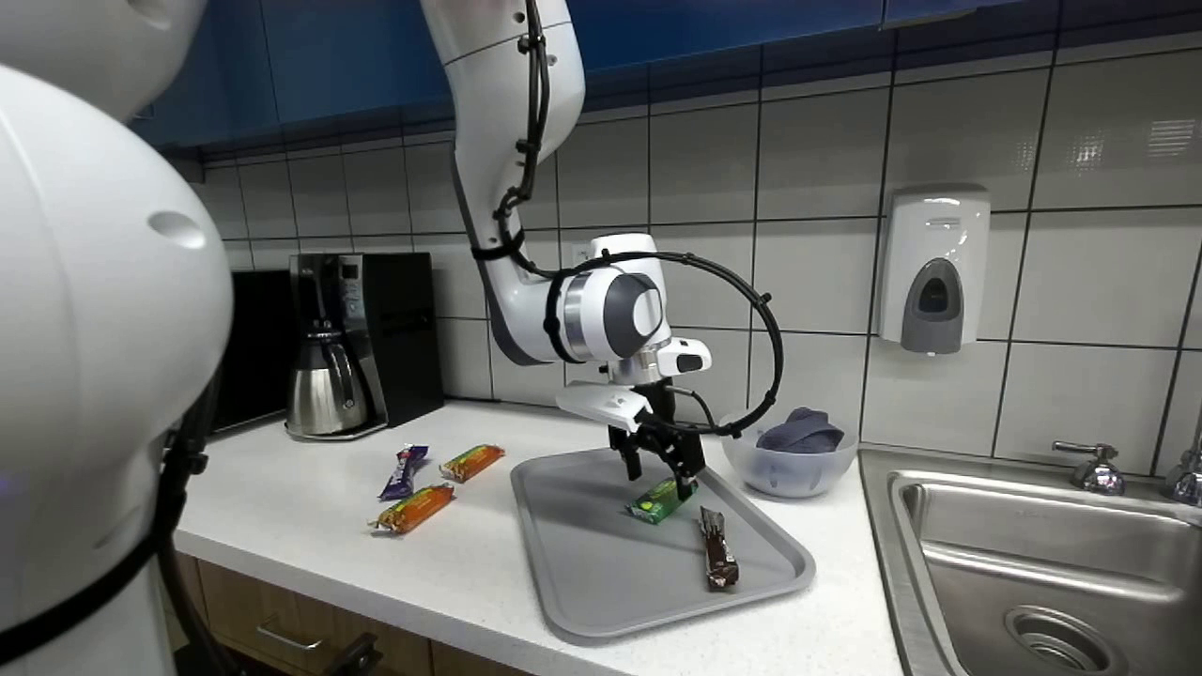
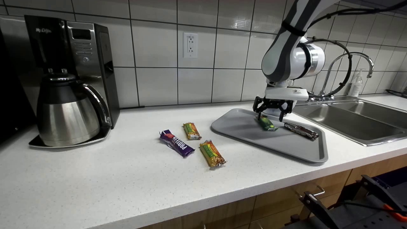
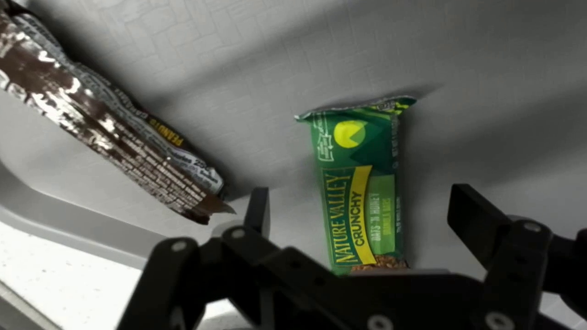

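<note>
My gripper [image 3: 361,206] stands open above a green Nature Valley bar [image 3: 353,151]; in the wrist view the black fingers [image 3: 257,211] flank the wrapper with a gap on each side, nothing gripped. The bar's near end is hidden behind the gripper body. In both exterior views the gripper [image 2: 270,118] points down over the green bar [image 1: 654,505], which lies flat on a grey tray [image 1: 601,563]. A brown and silver peanut bar [image 3: 105,123] rests on the same tray, left of the gripper in the wrist view.
On the white counter beside the tray lie a purple protein bar [image 2: 176,143] and two orange-green bars [image 2: 191,131]. A translucent bowl [image 1: 791,469] with dark cloth stands behind the tray. A steel sink [image 1: 1052,563] and a coffee maker [image 2: 70,82] flank the area.
</note>
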Tool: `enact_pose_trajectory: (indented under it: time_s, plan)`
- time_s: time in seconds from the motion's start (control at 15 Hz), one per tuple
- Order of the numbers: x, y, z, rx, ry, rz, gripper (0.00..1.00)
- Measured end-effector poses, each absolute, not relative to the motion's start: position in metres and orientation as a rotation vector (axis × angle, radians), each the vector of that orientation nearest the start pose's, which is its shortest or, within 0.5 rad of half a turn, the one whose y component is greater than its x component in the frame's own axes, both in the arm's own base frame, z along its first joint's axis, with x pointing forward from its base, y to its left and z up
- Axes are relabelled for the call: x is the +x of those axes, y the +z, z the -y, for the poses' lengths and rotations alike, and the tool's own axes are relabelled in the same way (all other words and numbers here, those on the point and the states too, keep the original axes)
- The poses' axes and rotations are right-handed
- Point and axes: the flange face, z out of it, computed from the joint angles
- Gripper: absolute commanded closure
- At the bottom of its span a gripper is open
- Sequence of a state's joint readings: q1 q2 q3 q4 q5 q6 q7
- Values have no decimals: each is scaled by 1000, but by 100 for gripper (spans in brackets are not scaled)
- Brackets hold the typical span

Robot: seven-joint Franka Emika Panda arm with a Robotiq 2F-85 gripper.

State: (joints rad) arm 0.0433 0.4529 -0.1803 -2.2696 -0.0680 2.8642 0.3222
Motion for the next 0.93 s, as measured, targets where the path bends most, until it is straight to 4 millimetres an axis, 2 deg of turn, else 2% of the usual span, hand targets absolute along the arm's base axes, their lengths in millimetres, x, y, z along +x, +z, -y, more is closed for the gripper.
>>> enact_pose_trajectory:
  time_s: [0.8,0.87,0.93]
  plan:
    - [552,164,80,-3175,-245,-549,0]
    - [552,163,81,-3175,-244,-549,25]
    - [553,162,81,-3175,-242,-547,26]
